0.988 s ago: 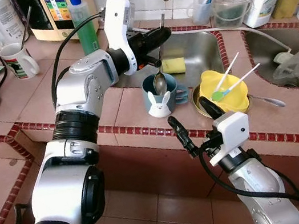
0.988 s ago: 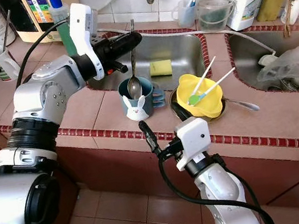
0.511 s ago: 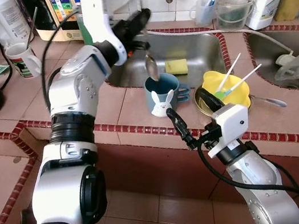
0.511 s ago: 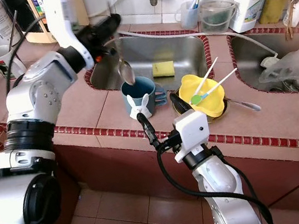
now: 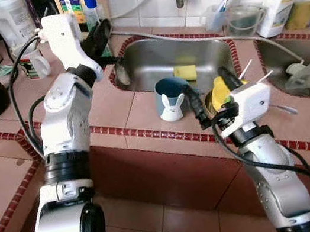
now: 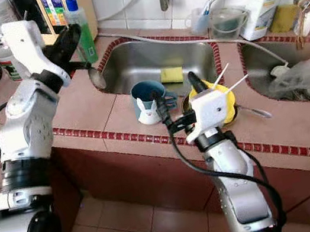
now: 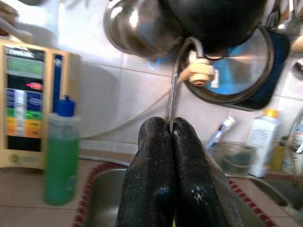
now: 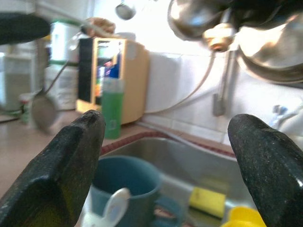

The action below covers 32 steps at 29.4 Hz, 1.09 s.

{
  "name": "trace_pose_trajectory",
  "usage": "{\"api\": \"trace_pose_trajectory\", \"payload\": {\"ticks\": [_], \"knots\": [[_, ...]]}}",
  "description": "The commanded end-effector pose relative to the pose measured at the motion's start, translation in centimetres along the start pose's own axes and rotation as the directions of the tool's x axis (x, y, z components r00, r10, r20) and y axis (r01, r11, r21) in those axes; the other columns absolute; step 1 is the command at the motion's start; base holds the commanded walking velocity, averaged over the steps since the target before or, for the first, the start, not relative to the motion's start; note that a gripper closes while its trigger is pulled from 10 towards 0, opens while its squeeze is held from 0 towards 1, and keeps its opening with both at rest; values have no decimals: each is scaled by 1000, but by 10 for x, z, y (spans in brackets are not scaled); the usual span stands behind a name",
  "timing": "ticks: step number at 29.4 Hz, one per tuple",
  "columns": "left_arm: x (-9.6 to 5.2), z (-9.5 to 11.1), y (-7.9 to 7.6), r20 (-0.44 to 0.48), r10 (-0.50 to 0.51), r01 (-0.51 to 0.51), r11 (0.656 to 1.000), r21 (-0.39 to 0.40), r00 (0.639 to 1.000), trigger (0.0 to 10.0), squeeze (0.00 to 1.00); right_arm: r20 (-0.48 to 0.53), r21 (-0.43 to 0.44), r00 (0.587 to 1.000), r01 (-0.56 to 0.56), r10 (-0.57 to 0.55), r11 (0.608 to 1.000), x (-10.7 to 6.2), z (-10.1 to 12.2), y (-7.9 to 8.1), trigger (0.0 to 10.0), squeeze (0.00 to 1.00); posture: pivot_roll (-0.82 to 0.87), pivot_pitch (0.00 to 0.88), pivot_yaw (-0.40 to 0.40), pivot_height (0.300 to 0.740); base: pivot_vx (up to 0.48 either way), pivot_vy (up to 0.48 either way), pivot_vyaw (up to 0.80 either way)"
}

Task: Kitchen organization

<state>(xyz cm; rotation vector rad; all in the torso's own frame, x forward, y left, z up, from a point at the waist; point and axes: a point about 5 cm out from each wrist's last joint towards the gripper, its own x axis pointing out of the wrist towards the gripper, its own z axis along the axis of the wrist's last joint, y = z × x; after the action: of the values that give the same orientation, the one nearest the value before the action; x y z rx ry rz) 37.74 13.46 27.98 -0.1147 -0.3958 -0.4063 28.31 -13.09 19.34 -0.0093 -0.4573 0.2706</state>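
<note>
Left claw (image 7: 171,130) is pinched tight on a thin spoon handle (image 7: 172,101), arm raised over the desk (image 5: 110,100) near the green bottle (image 6: 83,29). Right claw (image 8: 165,156) gapes wide, hovering before the blue bunny cup (image 5: 170,97); yellow bowl (image 6: 226,108) at its 3 o'clock holds sticks.

My arms were shiny silver with round black joints. Black cables looped beside them. Each wrist wore a white box. My left end effector (image 5: 100,34) and my right end effector (image 5: 209,97) had long black fingers, a little dusty.
</note>
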Motion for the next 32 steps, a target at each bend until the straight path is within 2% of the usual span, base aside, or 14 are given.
{"api": "trace_pose_trajectory", "payload": {"ticks": [1, 6, 8, 10, 14, 20, 32], "knots": [[-2, 4, -7, 25, -23, 21, 997, 68, 999, 10000, 0, 29, -10, 998, 49, -49, 999, 2, 5, -8, 10000, 0, 53, 0, -18, 740, 0, 0, 0], [-14, -12, -15, -1, -63, 63, 995, 72, 998, 10000, 0, 65, -59, 983, 174, -170, 983, 1, 12, -27, 10000, 0, 41, 0, -19, 740, 0, 0, 0], [-18, -14, -16, 11, -68, 67, 995, 78, 998, 10000, 0, 59, -74, 980, 192, -188, 979, -2, 11, -31, 10000, 0, 34, 0, -20, 740, 0, 0, 0], [-23, -19, -18, 1, -86, 85, 990, 117, 996, 10000, 0, 50, -89, 978, 204, -200, 975, -6, 10, -34, 10000, 0, 28, 0, -20, 740, 0, 0, 0], [-30, -27, -15, -21, -73, 75, 994, 85, 997, 10000, 0, 37, -103, 976, 218, -216, 970, -12, 9, -38, 10000, 0, 20, 0, -19, 740, 0, 0, 0], [-28, -23, -18, -1, -92, 91, 993, 72, 996, 10000, 0, 37, -103, 976, 217, -215, 971, -12, 9, -37, 10000, 0, 16, 0, -23, 740, 0, 0, 0], [-23, -20, -18, 16, -98, 97, 994, 58, 995, 10000, 0, 36, -100, 979, 203, -201, 974, -10, 9, -36, 10000, 0, 11, 0, -26, 740, 367, 0, 0]]}}
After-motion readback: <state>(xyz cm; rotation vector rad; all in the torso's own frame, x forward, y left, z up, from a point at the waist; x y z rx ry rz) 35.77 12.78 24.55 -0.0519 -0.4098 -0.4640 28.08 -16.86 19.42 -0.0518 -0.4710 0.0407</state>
